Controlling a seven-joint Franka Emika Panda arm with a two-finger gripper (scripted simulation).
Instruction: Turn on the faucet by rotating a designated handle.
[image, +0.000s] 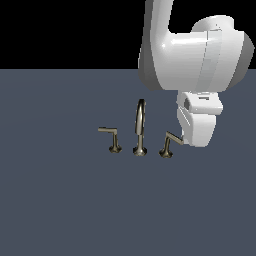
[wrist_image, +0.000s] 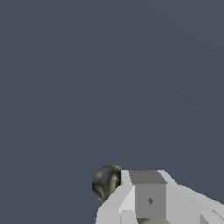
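Where end effector (image: 192, 131) meets handle (image: 169, 142), faucet (image: 140, 129) beside

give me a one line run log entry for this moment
phase: approach | pincer: at bar of leaning L-shaped brass-grey lever handle, jaw state unclear | tall arched brass-grey spout: untouched | small upright lever: untouched

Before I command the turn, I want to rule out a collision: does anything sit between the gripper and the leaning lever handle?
Nothing visible does. The gripper is already right at the handle, its bar reaching the gripper body. The spout and smaller lever lie beyond, toward the exterior view's left.
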